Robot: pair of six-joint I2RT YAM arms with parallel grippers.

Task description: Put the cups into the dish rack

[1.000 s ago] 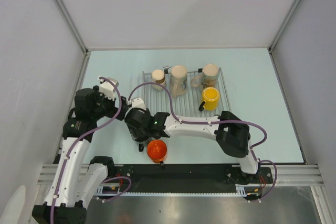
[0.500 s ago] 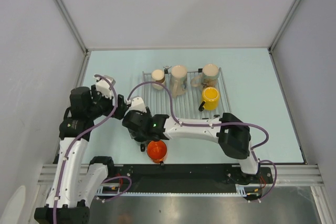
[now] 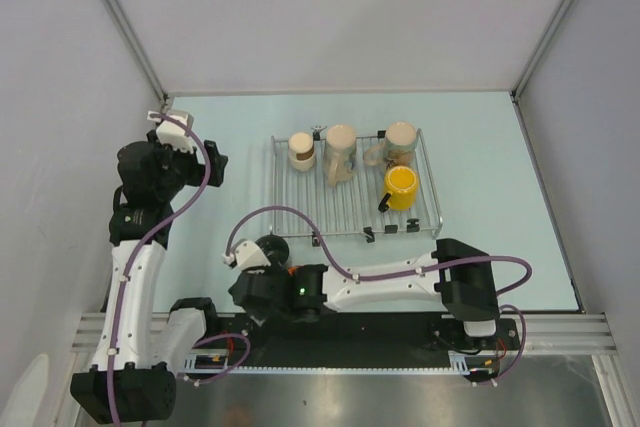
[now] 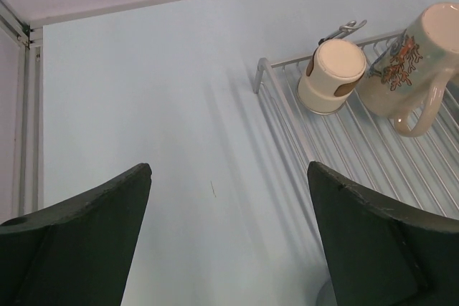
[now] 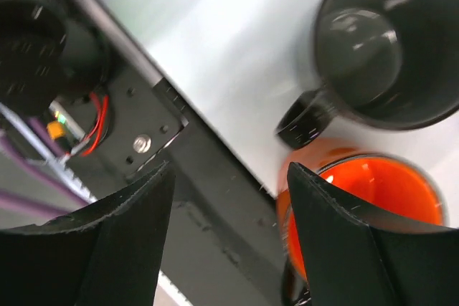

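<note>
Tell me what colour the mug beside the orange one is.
Dark grey, nearly black; the dark mug shows best in the right wrist view.

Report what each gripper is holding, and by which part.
Nothing is held. The left gripper is open over the table; the right gripper is open, with the orange mug and dark mug beside it.

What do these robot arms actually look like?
The left arm and right arm have white shells with black joints. Purple cables loop along them. A green light glows near the right wrist. The pincer fingers are dark and wedge-shaped.
</note>
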